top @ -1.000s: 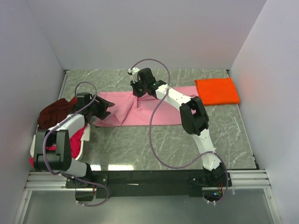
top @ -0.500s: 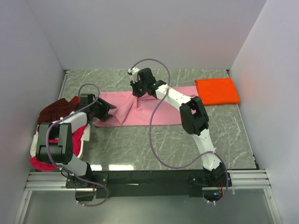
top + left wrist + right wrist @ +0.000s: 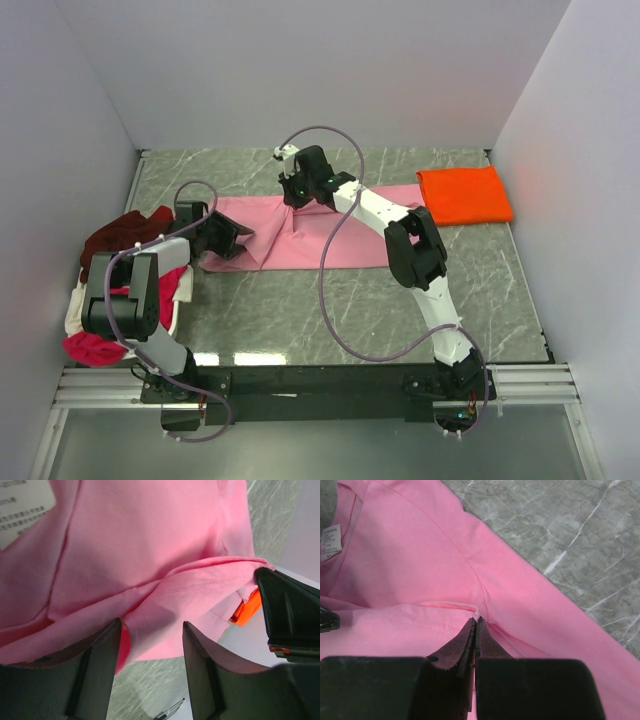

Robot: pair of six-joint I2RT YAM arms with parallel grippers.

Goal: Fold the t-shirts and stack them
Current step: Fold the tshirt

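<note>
1. Left arm's the only thing that moved since the earlier frame: its elbow tucked in and the left gripper [image 3: 151, 627] slid a bit right, onto the left end of the pink t-shirt [image 3: 330, 235]. That shirt lies spread across the middle of the top view. Right arm hasn't budged.
2. Risk imo: the left jaws close on just the top layer, the layers slip apart and the fold goes crooked.
3. Also, a hard tug from the left could yank the thin bit of hem out of the right gripper [image 3: 475, 622].
4. Left gripper: jaws roughly half apart, a ridge of pink cloth between them, not pinched yet.
5. Right gripper: clamped fully closed on the pink hem.
6. Orange t-shirt [image 3: 465, 195] sits folded, upper right.
</note>
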